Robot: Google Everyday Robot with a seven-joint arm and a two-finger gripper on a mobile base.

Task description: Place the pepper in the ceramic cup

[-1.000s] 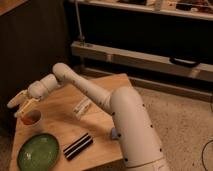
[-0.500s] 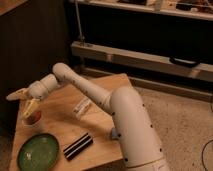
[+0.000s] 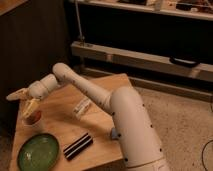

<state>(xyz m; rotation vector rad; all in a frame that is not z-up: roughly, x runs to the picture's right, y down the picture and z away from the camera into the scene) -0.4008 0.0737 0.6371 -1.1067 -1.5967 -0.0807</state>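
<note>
The ceramic cup (image 3: 31, 121) is a small pale cup near the left edge of the wooden table (image 3: 100, 90). The orange-red pepper (image 3: 36, 118) shows inside the cup, poking just above its rim. My gripper (image 3: 22, 101) hovers directly over the cup's left side, a little above it. Its fingers are spread apart, one pale finger (image 3: 15, 95) pointing left and the other angled down toward the cup. It is open, with nothing between them.
A green round plate (image 3: 38, 152) lies at the table's front left, just in front of the cup. A black striped packet (image 3: 77, 146) lies to the plate's right. A white tube-shaped bottle (image 3: 82, 106) rests mid-table. Metal shelving (image 3: 140, 57) runs behind the table.
The gripper has stayed still above the cup. The pepper stays in the cup and nothing has moved.
</note>
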